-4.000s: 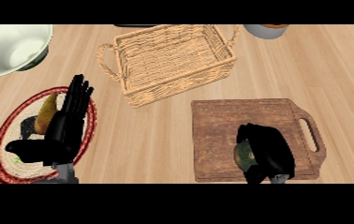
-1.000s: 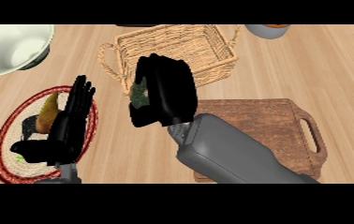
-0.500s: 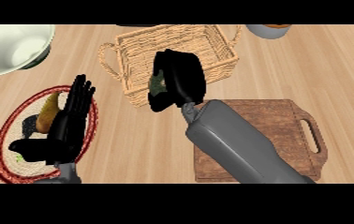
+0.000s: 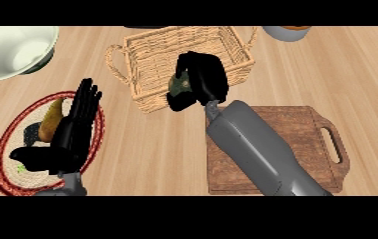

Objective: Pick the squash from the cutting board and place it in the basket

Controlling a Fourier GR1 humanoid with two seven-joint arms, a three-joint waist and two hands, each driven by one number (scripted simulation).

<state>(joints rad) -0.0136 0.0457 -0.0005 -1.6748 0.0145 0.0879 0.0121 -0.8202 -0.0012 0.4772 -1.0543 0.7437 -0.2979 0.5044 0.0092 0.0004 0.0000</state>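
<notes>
Fingers of my right hand curled round the squash, squash held above the basket's front part, perhaps not touching it, left hand resting open over the red-rimmed plate.

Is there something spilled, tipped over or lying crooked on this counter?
Nothing stands out. The basket stands upright, only turned a little relative to the cutting board, which lies flat. The right hand is curled round the squash over the basket's front wall. Nothing looks spilled or broken.
</notes>
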